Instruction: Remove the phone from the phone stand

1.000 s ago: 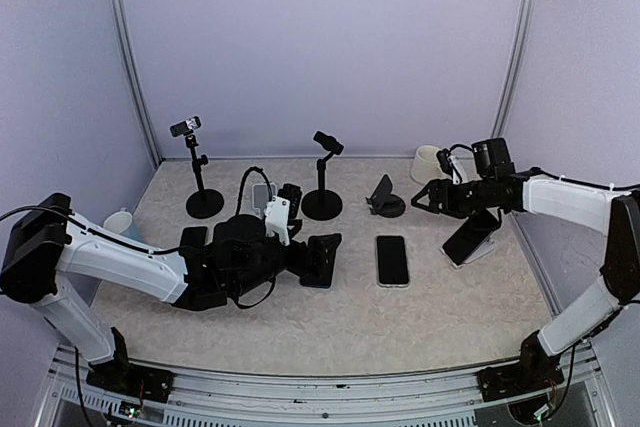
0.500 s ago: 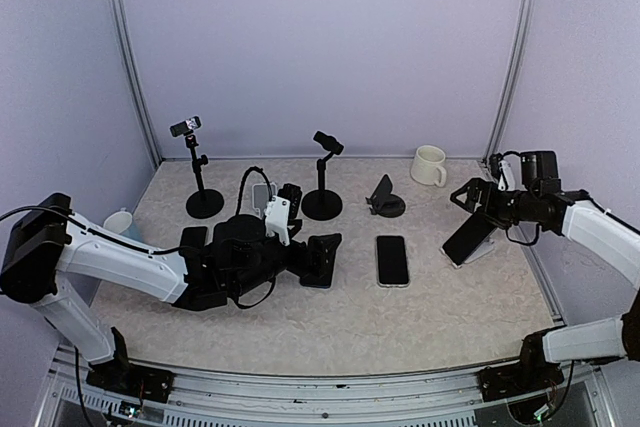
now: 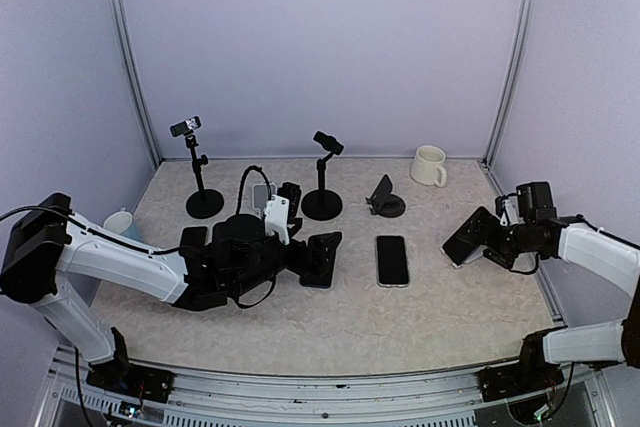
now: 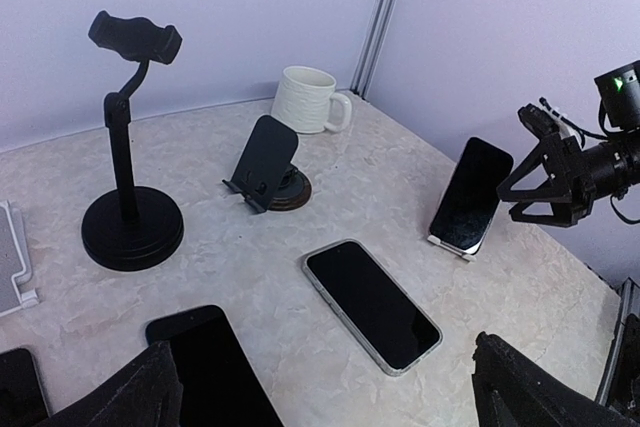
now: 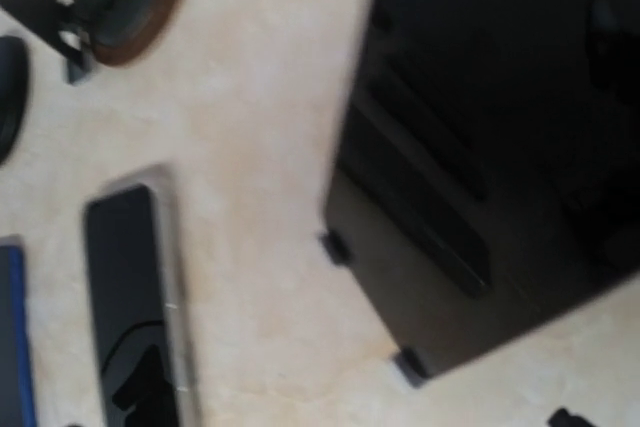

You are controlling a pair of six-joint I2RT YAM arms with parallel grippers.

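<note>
A black phone [image 3: 470, 235] leans upright on a small white stand [image 4: 449, 245] at the right of the table. It also shows in the left wrist view [image 4: 470, 193]. In the blurred right wrist view the phone [image 5: 480, 147] fills the upper right. My right gripper [image 3: 502, 242] is open and empty. It sits just behind and to the right of the phone, and I cannot tell if it touches it; it shows in the left wrist view too [image 4: 540, 172]. My left gripper [image 3: 318, 255] rests open and empty well above the table's middle.
A second phone [image 3: 392, 260] lies flat mid-table. A black folding stand [image 3: 384, 197] and a white mug [image 3: 429, 165] stand behind it. Two tall clamp holders [image 3: 322, 182] [image 3: 200, 177] stand at the back. A dark phone [image 4: 215, 367] lies under my left gripper.
My right arm swung from near the mug out to the right, then dropped down and in behind the phone on the stand. The phone and my left arm have not moved.
</note>
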